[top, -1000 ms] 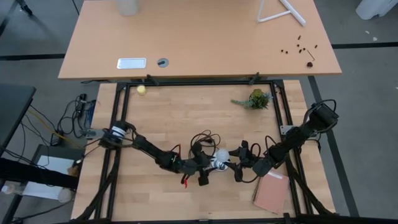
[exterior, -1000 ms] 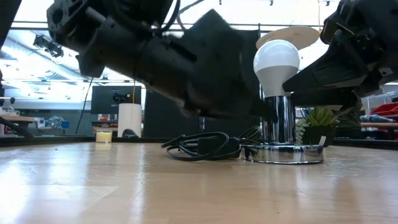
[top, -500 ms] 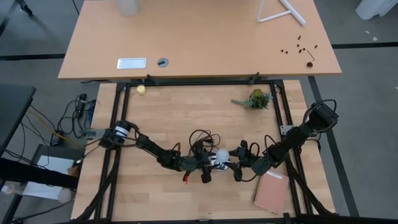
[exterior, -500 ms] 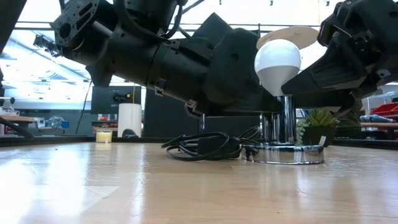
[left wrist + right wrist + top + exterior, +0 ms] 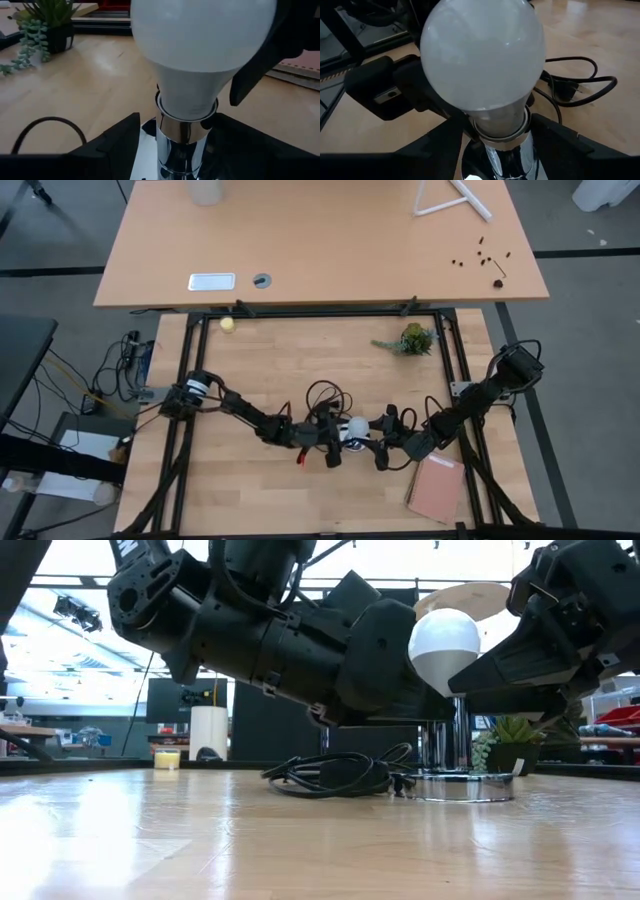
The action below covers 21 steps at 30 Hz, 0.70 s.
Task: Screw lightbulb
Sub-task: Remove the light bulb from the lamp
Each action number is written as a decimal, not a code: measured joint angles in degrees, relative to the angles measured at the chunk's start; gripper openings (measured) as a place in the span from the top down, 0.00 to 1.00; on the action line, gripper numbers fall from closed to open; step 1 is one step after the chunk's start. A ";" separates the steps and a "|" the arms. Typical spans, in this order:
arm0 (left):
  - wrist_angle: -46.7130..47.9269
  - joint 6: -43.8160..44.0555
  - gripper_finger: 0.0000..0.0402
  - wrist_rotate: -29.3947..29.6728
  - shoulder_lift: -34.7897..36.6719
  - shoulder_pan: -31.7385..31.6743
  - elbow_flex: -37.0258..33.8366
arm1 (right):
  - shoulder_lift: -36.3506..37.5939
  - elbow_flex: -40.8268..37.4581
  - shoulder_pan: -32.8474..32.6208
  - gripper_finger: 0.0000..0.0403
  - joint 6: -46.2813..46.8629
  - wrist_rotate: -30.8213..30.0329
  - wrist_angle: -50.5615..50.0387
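Observation:
The white lightbulb [image 5: 445,643] stands upright in a chrome socket stem [image 5: 449,740] on a round silver base [image 5: 460,786], mid-table [image 5: 355,426]. My left gripper [image 5: 177,142] comes in level from the table's left. Its open fingers [image 5: 117,145] flank the stem just under the bulb's neck, and a gap shows beside the stem. My right gripper [image 5: 499,131] reaches in from the right and is shut at the collar where neck and stem meet. My right gripper pinches the socket's top collar [image 5: 526,125], just under the bulb's neck, between its two fingers. They come nearly level from the table's right and lie across the upright stem. The stem stays vertical with its base on the table.
The socket's black cord [image 5: 330,773] lies coiled on the wood left of and behind the base [image 5: 325,395]. A small potted plant [image 5: 412,338] sits far right, a reddish pad [image 5: 436,490] lies near right, and a yellow candle in a glass jar stands far left.
My left arm has swung a little toward the table's far edge, its gripper staying at the stem beside the bulb. The bulb, socket and right gripper have kept their places.

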State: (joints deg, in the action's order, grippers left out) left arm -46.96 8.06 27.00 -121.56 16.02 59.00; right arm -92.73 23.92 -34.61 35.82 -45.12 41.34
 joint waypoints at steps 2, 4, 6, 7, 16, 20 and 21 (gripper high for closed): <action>-0.16 0.02 0.37 -1.63 0.00 -0.35 0.00 | 0.00 0.00 -0.02 0.41 0.00 0.05 0.01; -0.73 -0.04 0.37 -3.00 0.00 -0.66 0.00 | 0.00 0.00 -0.02 0.41 0.00 0.09 0.03; -1.50 -0.54 0.37 -4.51 0.00 -0.81 0.00 | 0.00 0.00 -0.03 0.41 0.00 0.29 0.07; -1.57 -0.69 0.37 -5.28 0.00 -0.89 0.00 | 0.00 0.00 -0.04 0.41 -0.07 0.37 0.09; -0.76 -3.54 0.35 -8.59 0.00 -1.06 0.00 | 0.00 0.00 -0.04 0.41 -1.06 1.42 0.14; -0.69 -3.63 0.34 -8.50 0.00 -1.40 0.00 | 0.00 0.00 -0.04 0.41 -1.07 1.42 0.13; -0.55 -3.63 0.35 -8.48 0.00 -1.46 0.00 | 0.00 0.00 -0.04 0.41 -1.05 1.41 0.11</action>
State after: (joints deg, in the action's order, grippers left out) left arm -47.51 4.43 18.53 -121.56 14.56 59.00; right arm -92.73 23.92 -34.65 34.76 -43.71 41.45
